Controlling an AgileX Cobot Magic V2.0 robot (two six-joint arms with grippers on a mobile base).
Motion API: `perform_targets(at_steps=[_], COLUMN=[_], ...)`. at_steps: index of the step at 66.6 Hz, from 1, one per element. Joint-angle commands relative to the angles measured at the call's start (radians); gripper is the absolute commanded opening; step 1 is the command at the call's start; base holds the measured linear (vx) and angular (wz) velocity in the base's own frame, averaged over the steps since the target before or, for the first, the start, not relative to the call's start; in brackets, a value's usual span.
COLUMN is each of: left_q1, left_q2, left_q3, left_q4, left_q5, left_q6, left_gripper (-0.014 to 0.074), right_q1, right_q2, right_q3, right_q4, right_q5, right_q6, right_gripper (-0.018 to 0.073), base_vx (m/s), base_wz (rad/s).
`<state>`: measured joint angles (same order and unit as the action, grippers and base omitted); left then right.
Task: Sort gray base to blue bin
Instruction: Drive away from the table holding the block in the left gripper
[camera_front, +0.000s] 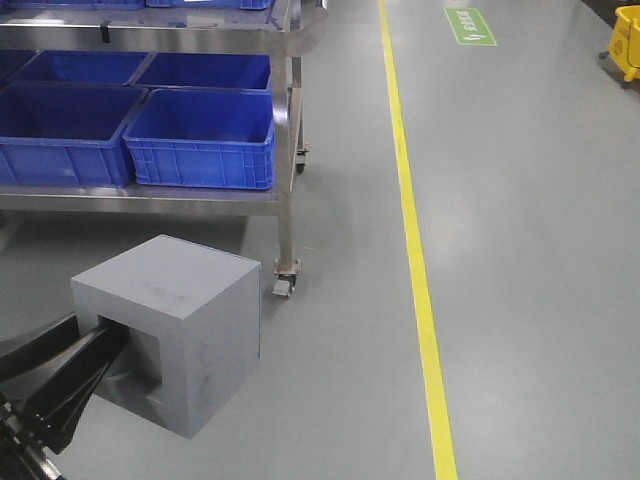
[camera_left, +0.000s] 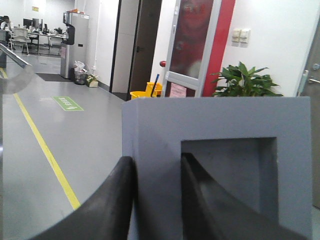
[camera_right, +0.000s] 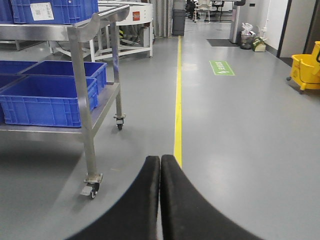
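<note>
**Item 1 – gray base** (camera_front: 175, 320): matte gray cube with a square recessed opening in one face. It is held off the floor at the lower left of the front view, apart from the cart and outside every bin. In that view the opening faces lower left.

**Item 2 – left claw** (camera_left: 155, 161): two black curved fingers pinching one side wall of the gray base. One finger (camera_left: 112, 200) lies against the outer face. The other sits inside the recess, against the inner face of the same wall.

**Item 3 – right claw** (camera_right: 160, 159): two black fingers pressed together tip to tip with nothing between them, hanging over the floor near the yellow line.

**Item 4 – blue bin** (camera_front: 200, 150): deep rectangular bright-blue tote with ribbed outer walls. It stands at the front right corner of the cart's lower shelf and touches its neighbour on the left.

**Item 5 – other blue bins** (camera_front: 60, 125): same type, side by side and behind on the same shelf. More stand on the shelf above.

**Item 6 – cart** (camera_front: 285, 215): stainless steel frame on casters (camera_front: 283, 288), standing on the gray floor.

**Item 7 – yellow line** (camera_front: 415, 250): a painted stripe on the floor, running away to the right of the cart.

**Item 8 – green floor sign** (camera_front: 470, 25): painted just right of the line, far off.

**Item 9 – yellow mop bucket** (camera_front: 625, 45): at the far right edge.

**Item 10 – potted plant** (camera_left: 245, 80): against the wall, behind the gray base in the left wrist view.
</note>
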<state>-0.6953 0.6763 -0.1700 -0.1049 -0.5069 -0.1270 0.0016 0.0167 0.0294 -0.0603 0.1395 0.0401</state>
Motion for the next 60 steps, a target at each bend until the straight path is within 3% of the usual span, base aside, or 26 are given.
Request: perform_targets(at_steps=[1, 28, 60], left_q1=[-0.006, -0.006, -0.006], left_q2=[-0.004, -0.004, -0.004], left_q3=[-0.027, -0.027, -0.027], left_q4=[-0.003, -0.003, -0.003], left_q5=[-0.112, -0.111, -0.111], left_q6=[-0.006, -0.006, -0.006], left_gripper=[-0.0006, -0.0006, -0.0006], right_q1=[0.001, 0.001, 0.001], right_q2=[0.010, 0.010, 0.010], right_q3=[0.017, 0.017, 0.017], right_q4=[-0.007, -0.007, -0.007], right_q5=[-0.079, -0.079, -0.079], right_q6=[-0.007, -0.007, -0.007], right_gripper=[-0.0009, -0.0009, -0.0009], base_vx=[0.38, 0.34, 0.28], base_wz=[0.10, 0.29, 0.86])
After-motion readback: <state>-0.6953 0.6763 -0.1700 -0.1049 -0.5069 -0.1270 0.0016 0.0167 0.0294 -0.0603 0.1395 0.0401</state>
